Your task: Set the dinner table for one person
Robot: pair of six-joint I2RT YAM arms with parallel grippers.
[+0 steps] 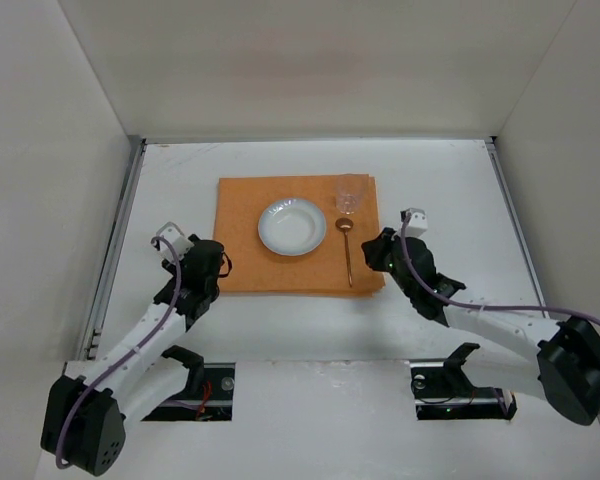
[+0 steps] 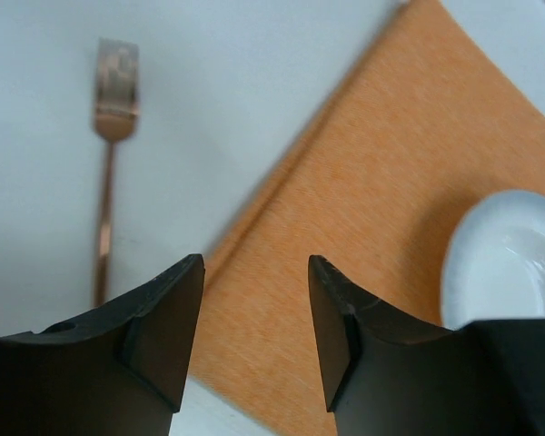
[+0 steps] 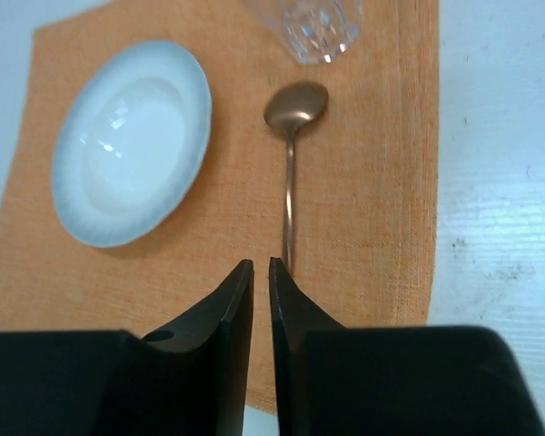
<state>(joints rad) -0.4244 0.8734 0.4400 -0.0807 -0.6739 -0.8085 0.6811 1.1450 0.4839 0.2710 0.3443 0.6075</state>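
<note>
the counter [image 1: 440, 190] is the white tabletop that fills the view between its side rails. it looks stiff, fixed and smooth, so it is a surface to set things on, not something to grip, and flat cutlery would likely slide on it. an orange placemat [image 1: 242, 262] lies at its middle and carries a white deep plate [image 1: 292, 226], a clear glass [image 1: 351, 194] at the far right corner and a copper spoon [image 1: 348, 255] along the right edge. a copper fork [image 2: 104, 200] lies flat on the bare counter, just left of the placemat. thin and low, it probably wants a pinch across its handle. the left end effector [image 2: 256, 272] hangs with fingers apart and empty. the right end effector [image 3: 260, 268] has its fingers almost together and holds nothing, just short of the spoon's handle.
</note>
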